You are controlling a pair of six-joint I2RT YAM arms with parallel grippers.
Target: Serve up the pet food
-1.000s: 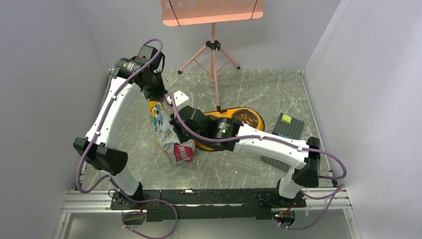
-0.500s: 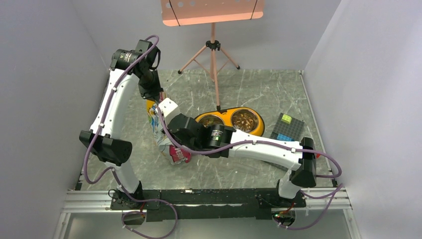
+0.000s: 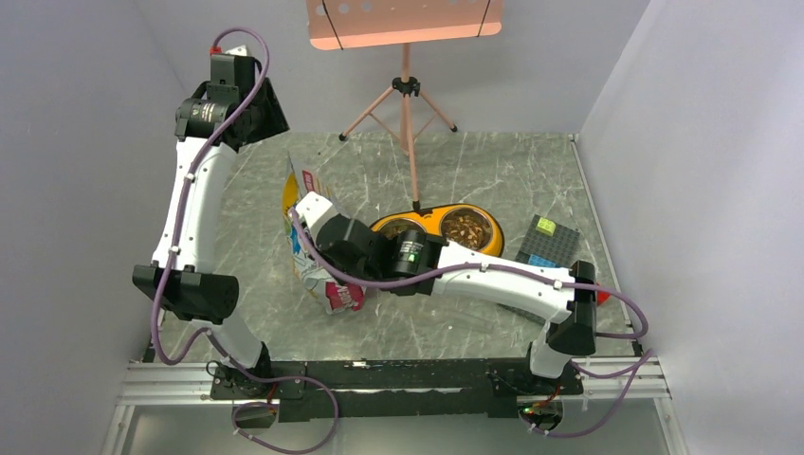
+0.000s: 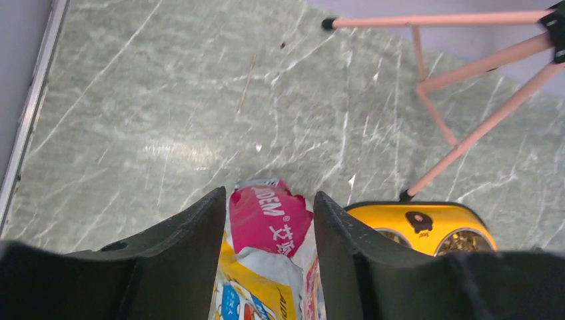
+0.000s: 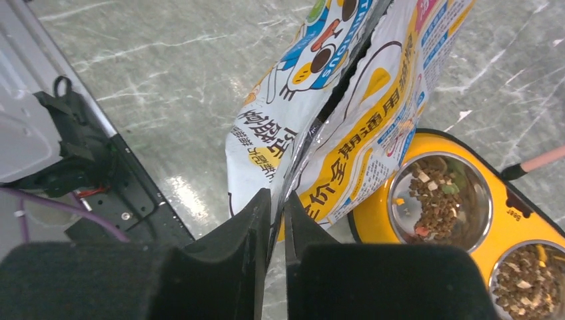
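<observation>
The pet food bag (image 3: 308, 248), white and yellow with a magenta bottom band, stands tilted on the table left of the yellow feeder (image 3: 431, 220). Brown kibble (image 3: 466, 227) lies in both steel bowls; in the right wrist view the kibble (image 5: 440, 200) shows in the nearer bowl. My right gripper (image 5: 278, 197) pinches the bag's (image 5: 346, 113) edge between nearly closed jaws, and in the top view the right gripper (image 3: 305, 227) sits against the bag. My left gripper (image 4: 270, 193) hangs open high above the bag (image 4: 270, 217), touching nothing; the top view shows the left gripper (image 3: 265, 109) raised at the back left.
A pink music stand (image 3: 406, 90) has its tripod legs behind the feeder, one leg (image 4: 466, 127) ending beside it. A black baseplate with a green brick (image 3: 548, 242) lies at the right. Grey walls close the table on three sides.
My left gripper opened, let go of the bag's top and rose up and back to the left. The right arm stayed nearly still with the bag.
</observation>
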